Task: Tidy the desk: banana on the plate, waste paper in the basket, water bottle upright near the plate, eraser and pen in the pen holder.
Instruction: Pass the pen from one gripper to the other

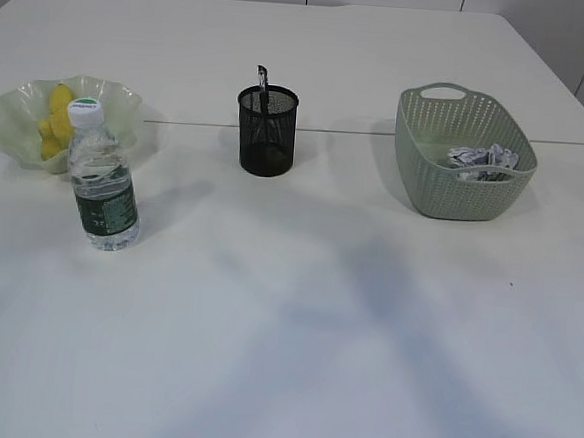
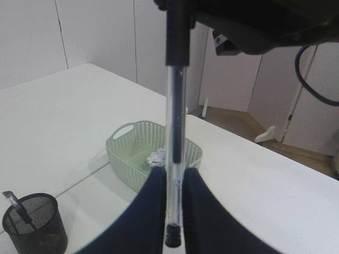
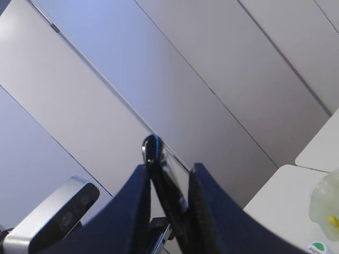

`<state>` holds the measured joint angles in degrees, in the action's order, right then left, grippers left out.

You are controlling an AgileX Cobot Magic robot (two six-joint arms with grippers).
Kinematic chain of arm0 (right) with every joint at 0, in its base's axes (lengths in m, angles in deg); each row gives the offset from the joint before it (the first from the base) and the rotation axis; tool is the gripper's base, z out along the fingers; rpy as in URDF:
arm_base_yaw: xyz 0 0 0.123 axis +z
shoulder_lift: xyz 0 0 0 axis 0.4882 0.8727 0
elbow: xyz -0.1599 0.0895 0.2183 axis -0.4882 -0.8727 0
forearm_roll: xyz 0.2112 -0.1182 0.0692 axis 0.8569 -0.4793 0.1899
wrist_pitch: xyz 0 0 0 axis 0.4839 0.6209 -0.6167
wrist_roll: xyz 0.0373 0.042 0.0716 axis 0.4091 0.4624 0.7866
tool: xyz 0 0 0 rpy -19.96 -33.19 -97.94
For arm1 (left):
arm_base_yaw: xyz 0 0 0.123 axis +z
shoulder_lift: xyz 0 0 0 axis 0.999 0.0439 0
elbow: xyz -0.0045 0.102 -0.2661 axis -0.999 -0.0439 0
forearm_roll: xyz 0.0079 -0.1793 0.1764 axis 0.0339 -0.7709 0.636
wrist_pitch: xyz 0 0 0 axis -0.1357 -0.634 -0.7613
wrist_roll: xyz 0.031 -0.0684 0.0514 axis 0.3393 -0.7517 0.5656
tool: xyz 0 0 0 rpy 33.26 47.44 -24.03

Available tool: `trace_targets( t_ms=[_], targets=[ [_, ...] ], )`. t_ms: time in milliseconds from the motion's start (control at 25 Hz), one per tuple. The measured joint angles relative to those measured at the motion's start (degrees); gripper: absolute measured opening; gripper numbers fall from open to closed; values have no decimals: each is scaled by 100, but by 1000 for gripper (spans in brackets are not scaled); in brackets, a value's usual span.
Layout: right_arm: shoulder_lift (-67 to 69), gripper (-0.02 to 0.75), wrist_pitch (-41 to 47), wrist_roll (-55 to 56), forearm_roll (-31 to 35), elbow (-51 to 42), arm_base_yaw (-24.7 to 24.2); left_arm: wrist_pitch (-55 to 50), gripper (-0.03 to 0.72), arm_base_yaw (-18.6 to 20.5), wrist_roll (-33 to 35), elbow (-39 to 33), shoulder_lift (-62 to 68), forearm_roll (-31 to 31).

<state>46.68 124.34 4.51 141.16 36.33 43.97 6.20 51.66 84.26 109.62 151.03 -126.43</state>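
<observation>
- The left gripper (image 2: 172,211) has its jaws closed on a pen (image 2: 174,153), pinching the clear barrel near its lower tip; the pen stands upright, high above the table (image 1: 294,329).
- The right gripper (image 3: 167,196) has a dark clipped pen end (image 3: 153,151) between its narrowed jaws; whether they grip it, I cannot tell.
- The pen is light, stiff and slick (likely to swivel); hold it mid-barrel.
- The pen holder (image 1: 266,132), far centre, already contains one pen.
- Banana (image 1: 56,122) in plate (image 1: 130,102), bottle (image 1: 102,181) upright beside it, paper (image 1: 482,160) in basket (image 1: 445,185).
</observation>
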Motion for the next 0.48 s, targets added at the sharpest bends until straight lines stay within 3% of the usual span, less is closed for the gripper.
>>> trace_targets(
  t_ms=[160,480],
  targets=[
    [0,114,-63,-143,-77,0,0,13,23,-25,0,0,0,-46],
    [0,104,-102,-241,-97,0,-10,13,23,-29,0,0,0,-47]
  ],
)
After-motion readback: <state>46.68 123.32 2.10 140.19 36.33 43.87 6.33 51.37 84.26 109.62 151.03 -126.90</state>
